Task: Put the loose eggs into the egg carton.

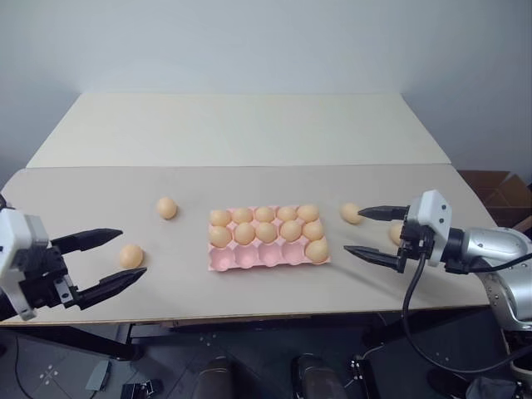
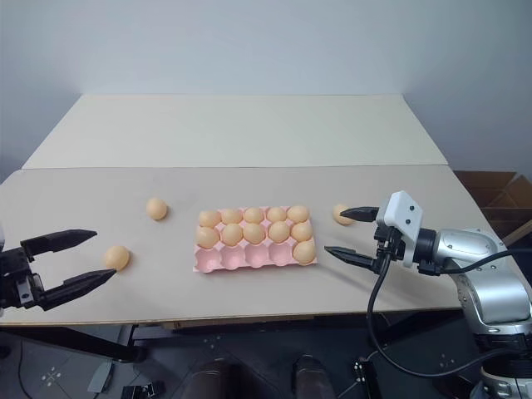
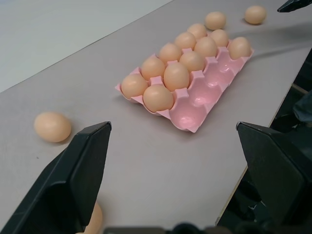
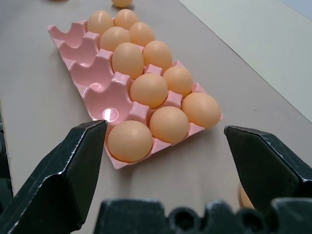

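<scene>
The pink egg carton [image 1: 249, 258] lies in the middle of the table. Eggs fill its back and middle rows, and one more sits in the front row's right-end cup [image 1: 317, 250]; the other front cups [image 4: 92, 68] are bare. A loose egg [image 1: 167, 208] lies left of the carton and another [image 1: 130, 255] nearer the front. My left gripper [image 1: 133, 253] is open, its fingertips on either side of that front egg without touching it. My right gripper [image 1: 352, 230] is open just right of the carton. One loose egg [image 1: 351, 214] lies by its far fingertip, and another [image 1: 396, 233] is half hidden behind it.
The tan table's front edge [image 1: 274, 314] runs close below both grippers. A second, paler tabletop [image 1: 241, 129] adjoins at the back. A cardboard box [image 1: 503, 193] stands on the floor at the far right.
</scene>
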Controlling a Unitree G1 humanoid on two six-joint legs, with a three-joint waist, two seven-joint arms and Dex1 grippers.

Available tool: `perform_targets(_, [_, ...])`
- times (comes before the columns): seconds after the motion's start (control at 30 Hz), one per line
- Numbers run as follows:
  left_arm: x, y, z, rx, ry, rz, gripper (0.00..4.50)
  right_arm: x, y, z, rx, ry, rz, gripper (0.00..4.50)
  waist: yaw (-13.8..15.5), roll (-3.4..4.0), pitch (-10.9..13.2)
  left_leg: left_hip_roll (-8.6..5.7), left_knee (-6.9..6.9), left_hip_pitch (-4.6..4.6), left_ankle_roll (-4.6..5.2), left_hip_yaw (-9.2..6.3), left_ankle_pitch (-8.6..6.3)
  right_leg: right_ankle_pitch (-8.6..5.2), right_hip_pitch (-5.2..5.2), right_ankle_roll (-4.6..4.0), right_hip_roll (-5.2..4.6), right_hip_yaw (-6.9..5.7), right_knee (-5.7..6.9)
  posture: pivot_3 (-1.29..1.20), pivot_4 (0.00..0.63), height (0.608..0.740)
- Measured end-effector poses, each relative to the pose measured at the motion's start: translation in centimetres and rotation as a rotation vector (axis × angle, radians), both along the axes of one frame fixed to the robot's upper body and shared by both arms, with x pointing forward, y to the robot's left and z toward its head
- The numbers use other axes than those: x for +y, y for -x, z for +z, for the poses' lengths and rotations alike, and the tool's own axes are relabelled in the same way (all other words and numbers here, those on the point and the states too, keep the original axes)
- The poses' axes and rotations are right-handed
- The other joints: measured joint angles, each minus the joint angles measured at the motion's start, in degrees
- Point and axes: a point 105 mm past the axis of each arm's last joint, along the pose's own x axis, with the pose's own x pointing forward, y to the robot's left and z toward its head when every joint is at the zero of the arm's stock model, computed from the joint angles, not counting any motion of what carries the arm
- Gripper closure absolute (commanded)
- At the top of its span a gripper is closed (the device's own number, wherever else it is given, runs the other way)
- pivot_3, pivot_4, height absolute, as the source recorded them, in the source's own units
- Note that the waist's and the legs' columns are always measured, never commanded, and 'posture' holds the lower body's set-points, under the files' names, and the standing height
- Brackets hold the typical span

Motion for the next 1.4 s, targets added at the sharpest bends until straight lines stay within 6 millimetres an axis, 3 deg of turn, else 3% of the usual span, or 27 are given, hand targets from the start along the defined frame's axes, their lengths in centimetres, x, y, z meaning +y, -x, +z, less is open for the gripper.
perform_targets(0.2, [-0.2,-0.2,0.3,0.011,0.061,0.016,0.02,0.0,0.0,0.0,-0.001,0.0,0.002,0.0,0.0,0.0,0.0,0.01,0.0,-0.01,0.0,0.0,0.0,0.03,0.0,0.04,0.0,0.0,0.0,0.0,0.15,0.74])
perform_targets(0.63, [-0.7,0.6,0.0,0.031,0.017,-0.073,0.02,-0.7,-0.5,0.1,0.04,0.024,-0.062,0.0,0.04,0.0,0.0,0.0,0.02,0.0,0.0,0.02,0.0,0.0,-0.01,-0.03,0.0,0.03,-0.01,0.0,0.15,0.74])
perform_targets(0.8, [-1.5,0.2,-0.1,0.03,0.028,-0.124,0.02,-2.7,-0.4,0.7,0.06,0.064,-0.205,0.0,0.49,-0.02,-0.01,0.0,0.01,-0.03,0.0,0.02,-0.01,0.0,-0.02,-0.03,0.0,0.0,-0.04,0.0,0.15,0.74])
perform_targets(1.0, [-2.5,-1.2,0.4,-0.003,0.032,-0.197,0.02,-4.5,-0.5,-0.8,0.118,0.121,-0.343,0.0,0.51,-0.01,-0.01,-0.02,0.05,-0.02,0.0,0.06,0.0,0.02,-0.01,0.01,0.0,0.09,-0.03,0.0,0.15,0.74])
perform_targets(1.23, [-2.9,-1.9,0.0,0.007,0.034,-0.22,0.02,-8.1,-4.0,-1.4,0.122,0.191,-0.633,0.0,-0.53,-0.02,-0.01,-0.02,0.03,-0.03,0.01,0.15,0.0,0.08,-0.07,0.01,0.03,0.19,-0.04,0.0,0.15,0.74])
perform_targets(1.4, [-2.9,-1.8,-0.1,0.009,0.037,-0.219,0.02,-9.2,-4.8,-4.1,0.227,0.214,-0.717,0.0,-0.68,-0.01,-0.01,-0.04,-0.05,-0.06,0.03,0.14,-0.01,0.26,-0.08,0.31,0.02,0.19,-0.1,0.0,0.15,0.74])
